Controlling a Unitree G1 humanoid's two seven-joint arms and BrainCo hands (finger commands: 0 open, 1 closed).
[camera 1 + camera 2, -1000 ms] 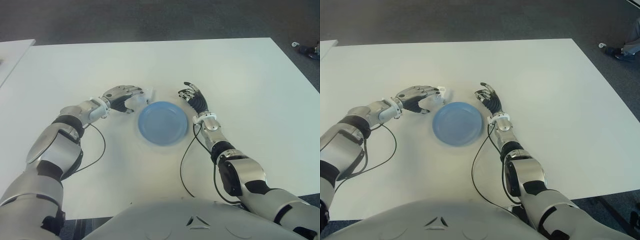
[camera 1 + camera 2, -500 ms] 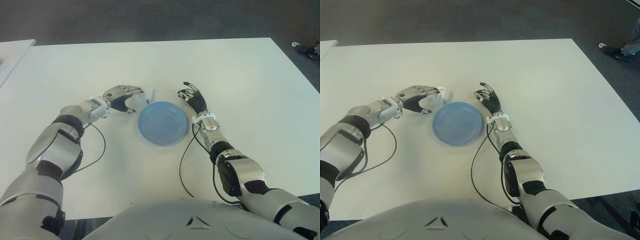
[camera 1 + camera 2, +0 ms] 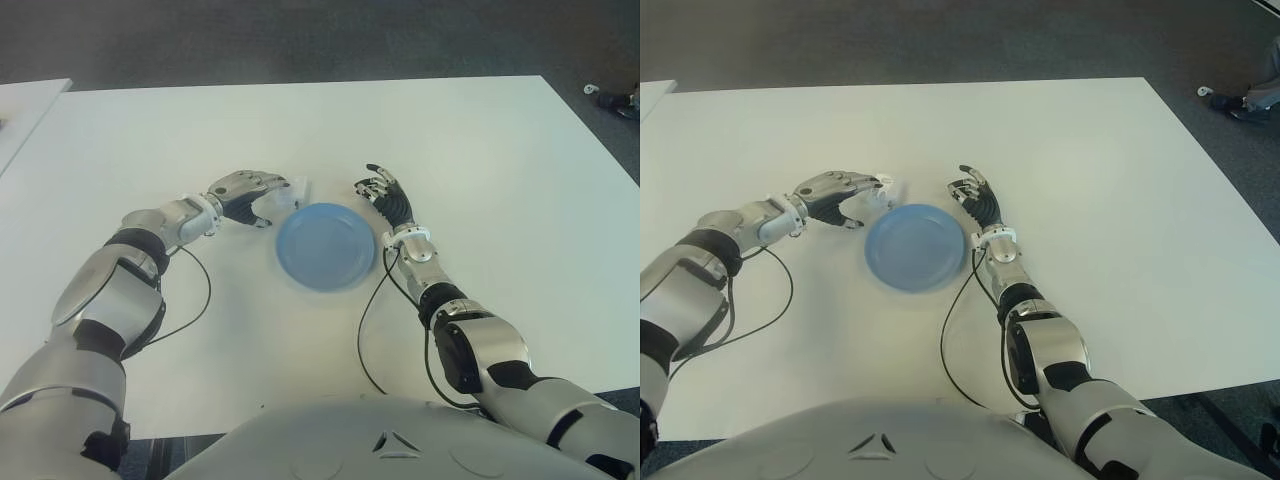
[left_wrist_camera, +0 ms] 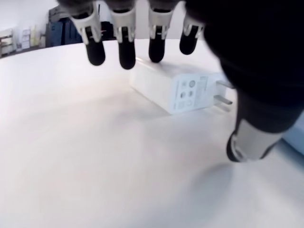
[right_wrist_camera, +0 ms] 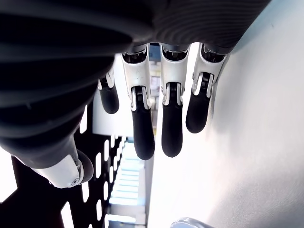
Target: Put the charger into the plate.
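Observation:
The white charger lies flat on the white table, just beyond the upper left rim of the blue plate, which holds nothing. My left hand arches over the charger's left end. In the left wrist view its fingertips hover at the far edge of the charger, and the thumb stands clear of the plug prongs. Nothing is grasped. My right hand shows at the plate's upper right rim, fingers relaxed and holding nothing.
Black cables loop on the table under both forearms. A second white table adjoins at the far left. Dark carpet surrounds the table, with a small object on the floor at the far right.
Almost nothing: my left hand has shifted very slightly beside the charger. Charger, plate and right hand stay where they were.

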